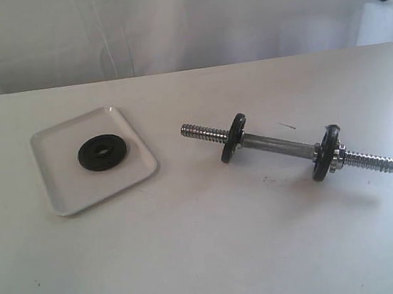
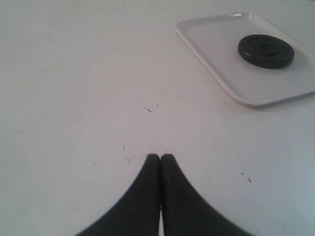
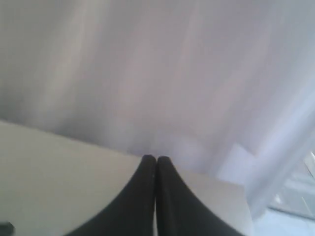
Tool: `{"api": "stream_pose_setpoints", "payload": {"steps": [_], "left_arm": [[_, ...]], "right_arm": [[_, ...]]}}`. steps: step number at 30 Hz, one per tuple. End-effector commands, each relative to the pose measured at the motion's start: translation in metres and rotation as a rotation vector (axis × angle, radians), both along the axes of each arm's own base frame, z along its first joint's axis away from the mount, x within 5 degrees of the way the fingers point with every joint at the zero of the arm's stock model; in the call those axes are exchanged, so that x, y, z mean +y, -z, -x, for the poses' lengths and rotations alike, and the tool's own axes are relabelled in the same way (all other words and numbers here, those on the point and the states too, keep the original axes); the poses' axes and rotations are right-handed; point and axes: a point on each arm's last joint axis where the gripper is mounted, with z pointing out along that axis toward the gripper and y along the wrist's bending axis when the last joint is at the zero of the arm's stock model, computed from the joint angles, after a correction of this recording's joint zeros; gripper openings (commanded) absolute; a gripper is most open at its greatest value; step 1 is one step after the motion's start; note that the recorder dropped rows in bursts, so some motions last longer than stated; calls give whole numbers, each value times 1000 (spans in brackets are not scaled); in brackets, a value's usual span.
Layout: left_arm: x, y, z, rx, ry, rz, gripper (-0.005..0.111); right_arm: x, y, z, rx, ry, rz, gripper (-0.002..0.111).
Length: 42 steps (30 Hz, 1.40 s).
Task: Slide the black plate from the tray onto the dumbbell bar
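The black plate [image 1: 102, 153] is lying flat near the middle of the tray [image 1: 56, 146], its hole facing up and nothing touching it. The tray is sitting on the bench [image 1: 210, 260], well apart from the dumbbell bar [image 1: 282, 146], which is resting on the bench further right in the exterior view. The bar is carrying an inner disc [image 1: 232, 137] towards the tray side and an outer disc [image 1: 326, 152] at the far side, with a chrome collar nut [image 1: 338, 155] against the latter. Its threaded end [image 1: 198, 132] nearest the tray is standing bare.

The left pincer [image 2: 160, 160] is hovering over bare bench, tips pressed together and pinching nothing, apart from the tray. The right pincer [image 3: 156, 160] is likewise pressed together and empty, pointing towards the pale curtain [image 3: 147, 64].

By my judgement the task is only beginning: lifting the plate, carrying it across and sliding it onto the bar are all waiting to be done.
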Motion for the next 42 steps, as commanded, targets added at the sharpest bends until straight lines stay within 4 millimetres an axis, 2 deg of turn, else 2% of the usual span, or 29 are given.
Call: {"api": "stream_pose_setpoints", "payload": {"steps": [1, 4, 8, 11, 15, 17, 23, 26, 29, 32, 34, 38, 42], "left_arm": [[0, 1, 0, -2, -4, 4, 0], [0, 1, 0, -2, -4, 4, 0], [0, 1, 0, -2, -4, 4, 0], [0, 1, 0, -2, -4, 4, 0], [0, 1, 0, -2, -4, 4, 0], [0, 1, 0, -2, -4, 4, 0], [0, 1, 0, -2, -4, 4, 0], [0, 1, 0, -2, -4, 4, 0], [0, 1, 0, -2, -4, 4, 0], [0, 1, 0, -2, -4, 4, 0], [0, 1, 0, -2, -4, 4, 0], [0, 1, 0, -2, -4, 4, 0], [0, 1, 0, -2, -4, 4, 0]], "right_arm": [[0, 31, -48, 284, 122, 218, 0], [10, 55, -81, 510, 115, 331, 0], [32, 81, -116, 805, -71, 419, 0], [49, 88, -132, 915, -226, 365, 0], [64, 97, -136, 1021, -446, 385, 0], [67, 91, -136, 1017, -475, 405, 0], [67, 50, -134, 887, -454, 403, 0], [66, 40, -136, 839, -441, 412, 0], [67, 36, -146, 741, -398, 383, 0], [75, 31, -159, 636, -301, 119, 0], [83, 31, -162, 617, -314, 3, 0], [98, 39, -162, 610, -398, 101, 0], [99, 44, -163, 627, -402, 107, 0]]}}
